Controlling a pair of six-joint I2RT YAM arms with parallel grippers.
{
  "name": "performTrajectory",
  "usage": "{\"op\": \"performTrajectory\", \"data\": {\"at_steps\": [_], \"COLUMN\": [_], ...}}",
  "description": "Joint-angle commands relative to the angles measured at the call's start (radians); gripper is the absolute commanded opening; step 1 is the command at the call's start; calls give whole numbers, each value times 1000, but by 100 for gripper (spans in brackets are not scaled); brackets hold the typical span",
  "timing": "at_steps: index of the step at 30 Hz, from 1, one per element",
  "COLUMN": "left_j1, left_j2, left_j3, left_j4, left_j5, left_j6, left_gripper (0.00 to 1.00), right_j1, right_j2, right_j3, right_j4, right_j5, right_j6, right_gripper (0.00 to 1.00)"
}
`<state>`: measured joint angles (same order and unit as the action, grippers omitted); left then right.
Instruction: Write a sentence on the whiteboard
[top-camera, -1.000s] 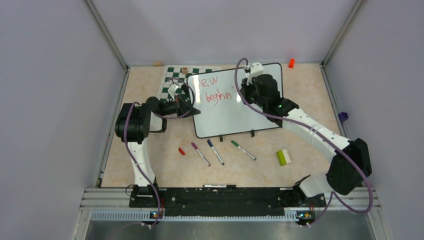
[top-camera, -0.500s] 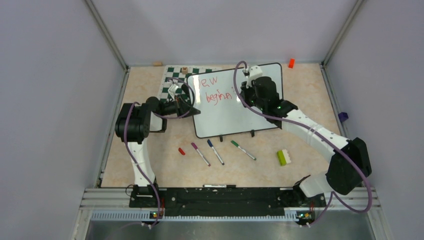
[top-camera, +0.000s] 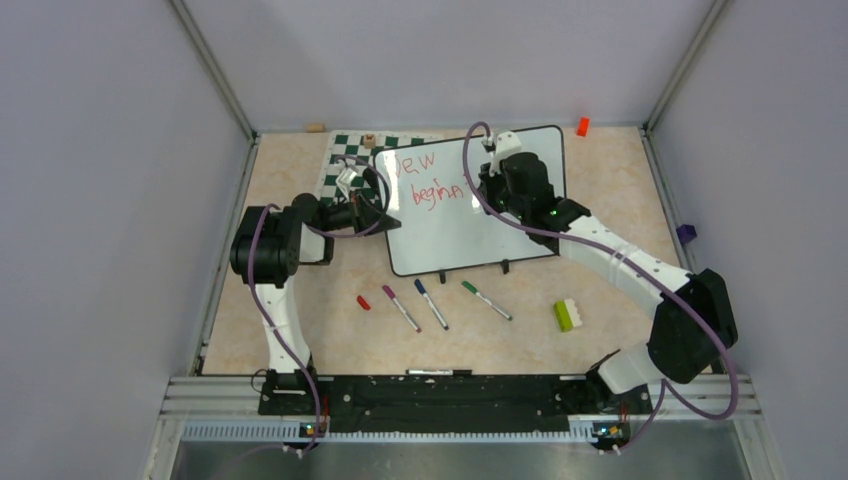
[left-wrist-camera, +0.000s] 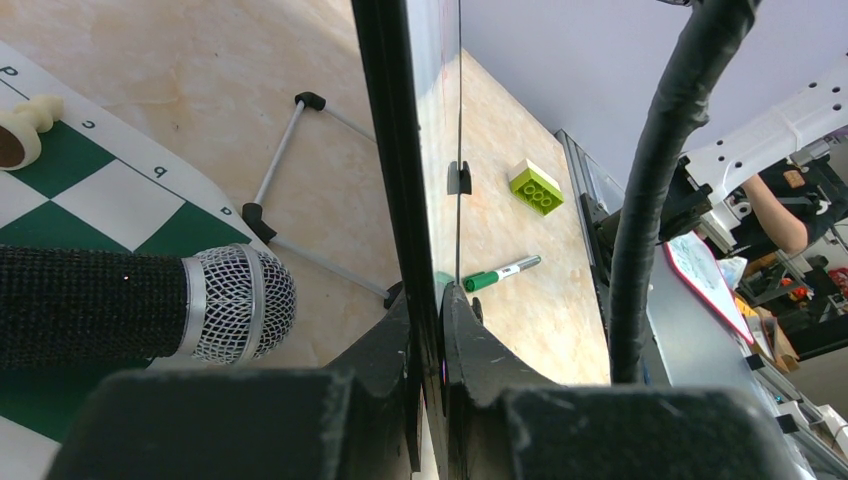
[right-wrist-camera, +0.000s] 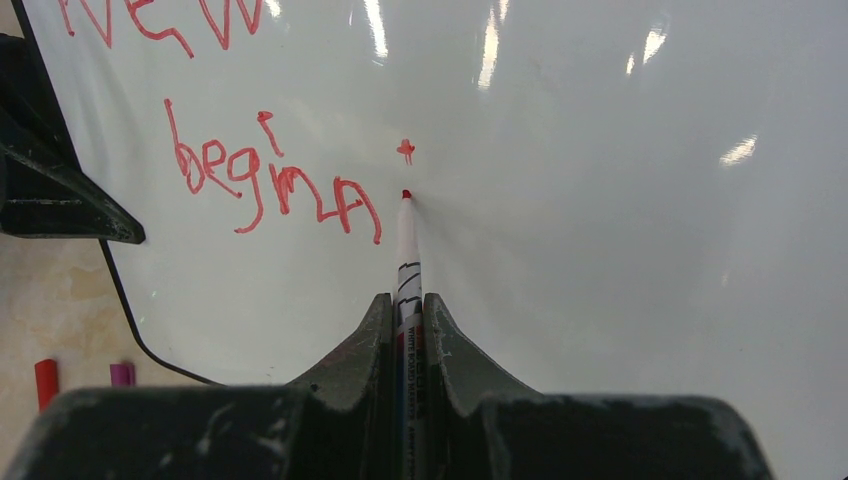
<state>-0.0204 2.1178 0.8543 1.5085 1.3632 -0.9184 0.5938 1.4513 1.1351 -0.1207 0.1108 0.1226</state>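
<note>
The whiteboard (top-camera: 440, 235) sits at the far middle of the desk (top-camera: 300, 320), its left edge overlapping the green-and-white chessboard mat (top-camera: 342, 168). The sentence (right-wrist-camera: 270, 190) is only partly there, in red: "New" on the top line and roughly "beginn" beneath it, with a small red dot a little to the right of the last letter.

The right tool (right-wrist-camera: 405, 305) is clenched on a red marker (right-wrist-camera: 407, 250), whose tip touches the glossy surface just below that dot. The left tool (left-wrist-camera: 428, 310) is clamped on the board's black-framed left edge, one finger on each face.

On the desk in front of the board lie a red cap (top-camera: 363, 302), then a purple marker (top-camera: 400, 307), a blue marker (top-camera: 431, 303) and a green marker (top-camera: 486, 300), each apart from the next. A green brick (top-camera: 566, 315) lies farther right. An orange block (top-camera: 583, 126) sits beyond the board's far right corner.
</note>
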Motion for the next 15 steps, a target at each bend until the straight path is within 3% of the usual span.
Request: {"op": "performTrajectory", "data": {"at_steps": [1,15], "left_j1": [8,8], "left_j2": [-6,-6], "left_j3": [-15,-15], "left_j4": [111,110], "left_j5": [52,51], "left_j6": [157,156], "left_gripper": [0,0], "right_j1": [4,5], "right_j2": [2,-68], "right_j3": [40,-58], "right_j4": [-4,-16], "right_j5": [21,10], "right_j6": [-5,32], "right_gripper": [0,0]}}
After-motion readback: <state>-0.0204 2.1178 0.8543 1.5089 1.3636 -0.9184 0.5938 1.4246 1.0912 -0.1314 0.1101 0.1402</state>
